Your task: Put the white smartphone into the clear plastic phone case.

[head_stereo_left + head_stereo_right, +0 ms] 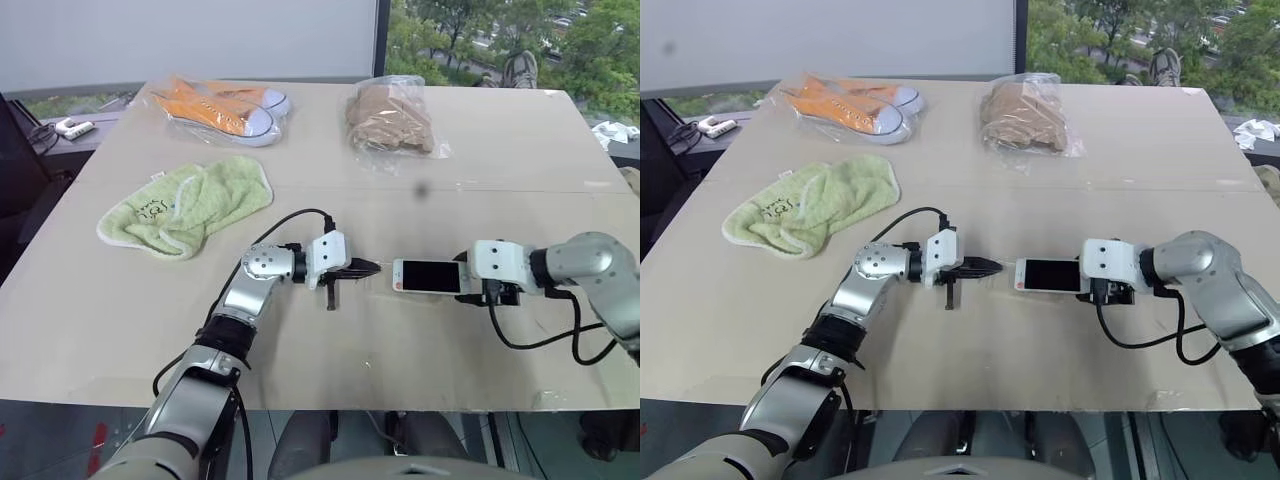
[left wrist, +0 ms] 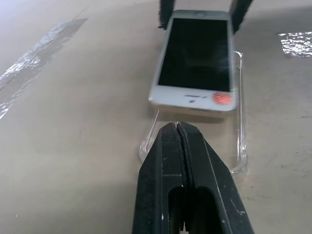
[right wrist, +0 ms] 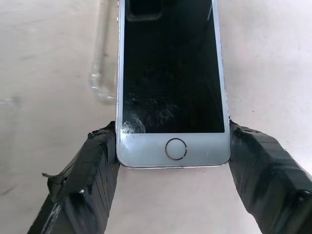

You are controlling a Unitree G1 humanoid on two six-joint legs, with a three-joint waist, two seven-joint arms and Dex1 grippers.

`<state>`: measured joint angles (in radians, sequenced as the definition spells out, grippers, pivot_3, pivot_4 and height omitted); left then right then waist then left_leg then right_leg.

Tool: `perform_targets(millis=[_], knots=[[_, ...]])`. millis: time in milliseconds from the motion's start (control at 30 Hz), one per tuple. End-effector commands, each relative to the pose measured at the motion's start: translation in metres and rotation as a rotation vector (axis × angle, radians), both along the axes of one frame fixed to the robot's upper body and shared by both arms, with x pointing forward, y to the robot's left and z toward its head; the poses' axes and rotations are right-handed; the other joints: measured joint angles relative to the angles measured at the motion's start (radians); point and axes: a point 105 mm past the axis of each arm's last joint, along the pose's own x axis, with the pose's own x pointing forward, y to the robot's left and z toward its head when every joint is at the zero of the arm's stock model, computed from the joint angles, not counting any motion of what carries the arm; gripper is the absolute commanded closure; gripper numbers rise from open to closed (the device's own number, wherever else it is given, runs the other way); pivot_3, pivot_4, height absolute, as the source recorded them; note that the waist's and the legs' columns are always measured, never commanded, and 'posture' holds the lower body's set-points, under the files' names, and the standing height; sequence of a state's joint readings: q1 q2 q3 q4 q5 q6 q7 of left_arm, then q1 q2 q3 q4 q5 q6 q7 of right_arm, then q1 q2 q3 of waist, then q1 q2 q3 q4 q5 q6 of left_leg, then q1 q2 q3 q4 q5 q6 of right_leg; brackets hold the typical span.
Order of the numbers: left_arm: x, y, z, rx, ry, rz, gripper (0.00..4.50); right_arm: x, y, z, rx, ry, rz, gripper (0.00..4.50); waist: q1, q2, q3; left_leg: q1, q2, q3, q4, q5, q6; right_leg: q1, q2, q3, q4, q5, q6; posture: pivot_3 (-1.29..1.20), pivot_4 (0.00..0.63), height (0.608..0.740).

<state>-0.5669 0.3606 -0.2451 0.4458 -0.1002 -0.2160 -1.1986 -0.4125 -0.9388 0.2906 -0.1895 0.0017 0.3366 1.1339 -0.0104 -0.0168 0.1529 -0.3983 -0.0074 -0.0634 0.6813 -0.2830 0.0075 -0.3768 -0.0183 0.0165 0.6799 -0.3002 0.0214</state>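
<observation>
The white smartphone (image 1: pixel 428 276) has a black screen and hangs screen-up between the black taped fingers (image 3: pixel 97 165) of my right gripper (image 1: pixel 462 277). That gripper is shut on the phone's two long edges at the home-button end. The clear plastic phone case (image 2: pixel 240 146) lies flat on the table under the phone, its glossy rim showing beside the phone (image 3: pixel 102 73). The phone's other end, marked with an orange dot, sits tilted over the case. My left gripper (image 2: pixel 178 127) is shut and empty, with its tips at the end of the case facing it.
A green towel (image 1: pixel 190 205) lies at the left. Orange sneakers in a clear bag (image 1: pixel 222 107) and a bagged brown cloth (image 1: pixel 392 118) lie at the far side. A taped seam (image 1: pixel 520 186) crosses the table. The table's front edge (image 1: pixel 400 408) is close.
</observation>
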Motion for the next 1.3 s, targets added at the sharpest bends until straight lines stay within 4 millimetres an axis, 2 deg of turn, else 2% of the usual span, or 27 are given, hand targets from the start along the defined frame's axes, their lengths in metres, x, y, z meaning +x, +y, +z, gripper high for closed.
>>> perform_targets(millis=[33,333,533,933,1300], knots=[[0.001,0.000,0.011,-0.017,-0.045,-0.006,4.50,0.000,0.005,0.006,-0.004,-0.007,0.041,1.60,0.000,0.000,0.000,0.000,0.000,0.000,0.000,0.000,0.000,0.000,0.000,0.000,0.000,0.000,0.000,0.00,0.150,0.740],[0.008,0.001,0.027,-0.073,-0.063,0.019,4.50,-0.007,0.015,0.009,0.018,0.026,0.069,1.60,0.001,0.000,0.000,0.000,0.000,0.000,0.000,0.000,0.000,0.000,0.000,0.000,0.000,0.000,0.000,0.00,0.150,0.740],[0.007,0.000,0.027,-0.072,-0.062,0.013,4.50,-0.007,0.017,0.009,0.014,0.035,0.065,1.60,0.000,0.000,0.000,0.000,0.000,0.000,0.000,0.000,0.000,0.000,0.000,0.000,0.000,0.000,0.000,0.00,0.150,0.740],[0.006,-0.002,0.026,-0.075,-0.063,0.014,4.50,-0.016,0.026,0.026,0.051,0.092,0.051,1.60,0.002,0.000,0.000,0.000,0.000,-0.001,0.000,0.000,0.000,0.000,0.000,0.000,0.000,0.000,0.000,0.00,0.150,0.740],[0.003,-0.005,0.030,-0.090,-0.064,-0.004,4.50,-0.012,0.023,0.017,-0.037,0.083,0.000,1.60,0.001,0.000,0.000,0.000,0.000,-0.001,0.000,0.000,0.000,0.000,0.000,0.000,0.000,0.000,0.000,0.00,0.150,0.740]])
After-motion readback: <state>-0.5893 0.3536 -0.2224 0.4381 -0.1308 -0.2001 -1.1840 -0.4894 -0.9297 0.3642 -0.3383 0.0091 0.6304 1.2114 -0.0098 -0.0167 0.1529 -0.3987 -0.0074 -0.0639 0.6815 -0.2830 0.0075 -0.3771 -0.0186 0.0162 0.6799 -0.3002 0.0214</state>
